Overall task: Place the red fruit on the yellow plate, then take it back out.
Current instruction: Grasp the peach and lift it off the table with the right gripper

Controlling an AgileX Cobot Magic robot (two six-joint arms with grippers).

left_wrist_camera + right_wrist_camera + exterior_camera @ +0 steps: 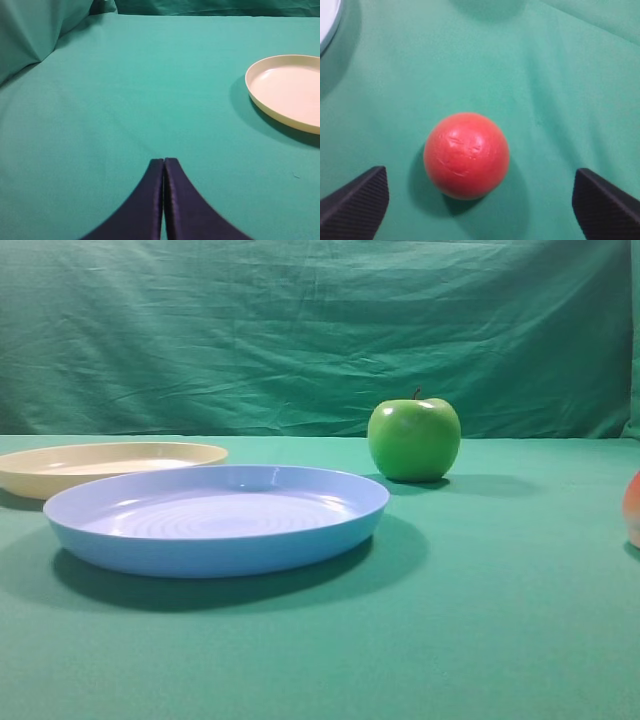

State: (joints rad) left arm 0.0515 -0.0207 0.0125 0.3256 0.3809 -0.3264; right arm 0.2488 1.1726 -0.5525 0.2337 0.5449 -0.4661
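The red fruit (466, 155), round and faintly scuffed, sat on the cloth-covered desk (560, 90) below the right hand's (480, 200) widely spread, ribbed fingers (355, 202), untouched.

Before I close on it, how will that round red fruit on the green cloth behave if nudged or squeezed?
The round, smooth red fruit sits free on the green cloth, so an off-centre touch would probably roll it. Its glossy skin looks slippery; a grip across the widest part seems safest. It appears firm rather than soft. The right end effector stands open above it, not touching.
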